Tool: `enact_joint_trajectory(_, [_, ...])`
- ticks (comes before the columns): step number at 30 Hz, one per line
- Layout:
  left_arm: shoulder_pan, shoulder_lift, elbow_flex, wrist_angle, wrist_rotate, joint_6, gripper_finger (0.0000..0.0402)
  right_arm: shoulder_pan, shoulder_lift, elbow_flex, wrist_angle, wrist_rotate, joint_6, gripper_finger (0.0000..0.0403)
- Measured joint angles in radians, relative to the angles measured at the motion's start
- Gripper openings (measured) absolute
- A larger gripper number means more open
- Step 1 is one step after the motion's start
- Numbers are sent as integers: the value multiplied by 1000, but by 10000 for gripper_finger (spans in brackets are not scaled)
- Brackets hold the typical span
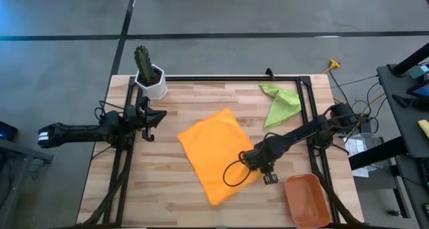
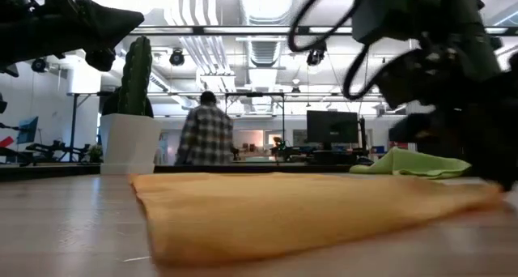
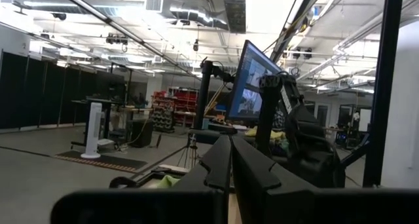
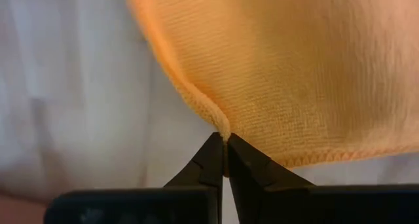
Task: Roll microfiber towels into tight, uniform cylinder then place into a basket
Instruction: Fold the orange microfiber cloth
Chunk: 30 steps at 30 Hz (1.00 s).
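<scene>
While the left end effector (image 3: 229,165) waits pressed together, the right end effector (image 4: 224,152) pinches the orange towel's (image 4: 294,73) hemmed edge.

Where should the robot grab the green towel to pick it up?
Probably the raised fold near the middle of the green towel, coming straight down from above. It lies crumpled and bunched by the table's far edge, so a ridge of cloth sticks up for fingers to pinch. The right gripper is nearest.
</scene>
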Motion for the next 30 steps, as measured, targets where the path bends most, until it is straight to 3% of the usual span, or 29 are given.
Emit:
enact_joint_trajectory(6, [0,10,0,0,0,0,0,71,0,-19,34,-109,87,13])
enact_joint_trajectory(13, [0,11,0,0,2,-1,0,110,-19,1,54,-106,149,13])
enact_joint_trajectory(18, [0,33,0,2,99,0,0,109,-62,34,55,-51,157,13])
enact_joint_trajectory(30, [-2,261,81,1,140,36,0,120,-125,47,-30,-31,217,13])
